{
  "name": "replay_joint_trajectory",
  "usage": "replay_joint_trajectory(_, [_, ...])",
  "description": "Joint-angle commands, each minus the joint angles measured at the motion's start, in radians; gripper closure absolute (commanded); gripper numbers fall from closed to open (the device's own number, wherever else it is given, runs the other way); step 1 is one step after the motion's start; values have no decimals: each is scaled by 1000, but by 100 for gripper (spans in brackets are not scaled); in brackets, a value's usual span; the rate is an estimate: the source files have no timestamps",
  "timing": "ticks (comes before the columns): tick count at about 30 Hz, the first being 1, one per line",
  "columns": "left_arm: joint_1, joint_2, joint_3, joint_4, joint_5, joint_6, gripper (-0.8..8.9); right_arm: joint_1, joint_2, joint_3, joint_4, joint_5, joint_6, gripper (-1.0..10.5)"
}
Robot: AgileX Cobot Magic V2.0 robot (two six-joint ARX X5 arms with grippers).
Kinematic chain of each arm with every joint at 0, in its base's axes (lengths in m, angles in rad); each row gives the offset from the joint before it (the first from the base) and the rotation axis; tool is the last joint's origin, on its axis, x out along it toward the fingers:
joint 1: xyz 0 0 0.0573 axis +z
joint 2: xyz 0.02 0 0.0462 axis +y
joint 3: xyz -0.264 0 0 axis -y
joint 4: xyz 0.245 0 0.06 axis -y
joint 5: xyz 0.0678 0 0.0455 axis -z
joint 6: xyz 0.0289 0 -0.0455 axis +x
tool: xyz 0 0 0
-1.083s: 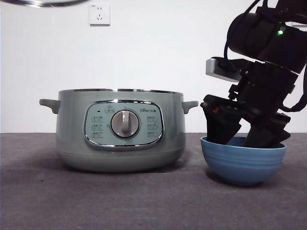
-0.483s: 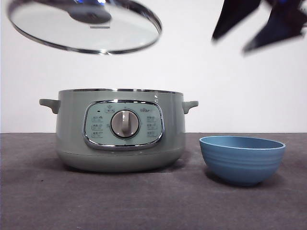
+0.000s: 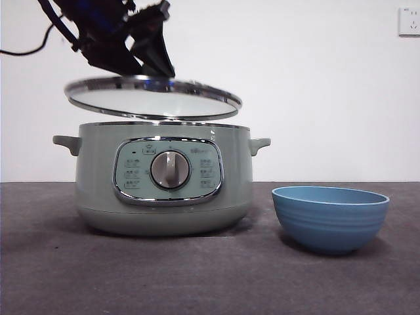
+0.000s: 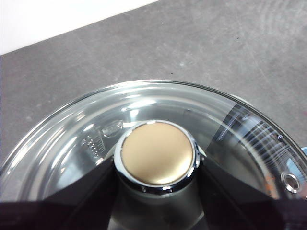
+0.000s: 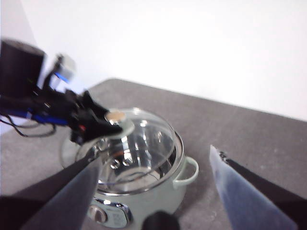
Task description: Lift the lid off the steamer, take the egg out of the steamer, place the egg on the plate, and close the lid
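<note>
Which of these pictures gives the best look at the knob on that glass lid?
The left wrist view: the lid's knob fills the picture from just above, its pale top ringed in chrome, flanked by the left pincer. In the front view that pincer hides the knob. The right wrist view shows it small and blurred.

A pale sage-green steamer (image 3: 164,180) with a chrome rim stands on a dark grey, faintly speckled table (image 3: 210,275) before a plain white wall (image 3: 315,85). Its chrome-framed front panel carries a silver-grey dial (image 3: 170,169) among small white markings. The lid (image 3: 153,98) is clear glass edged in chrome; from the left wrist view its knob (image 4: 157,153) shows a tan-gold top ringed in chrome. The bowl (image 3: 330,218) is matte blue with faint horizontal ridges. The left gripper (image 3: 128,49) is black, with black cabling glimpsed behind. A white wall socket (image 3: 408,21) sits at upper right.
</note>
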State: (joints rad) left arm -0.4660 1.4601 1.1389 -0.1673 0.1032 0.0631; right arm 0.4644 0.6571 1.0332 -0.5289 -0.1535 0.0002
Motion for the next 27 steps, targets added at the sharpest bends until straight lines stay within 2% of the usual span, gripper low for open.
replay_joint_trajectory(1, [-4, 21, 14, 57, 2, 16, 822, 2, -20, 3, -2, 3, 11, 560])
replay_joint_trajectory(27, [-12, 93, 14, 66, 4, 11, 822, 2, -35, 3, -41, 1, 18, 564])
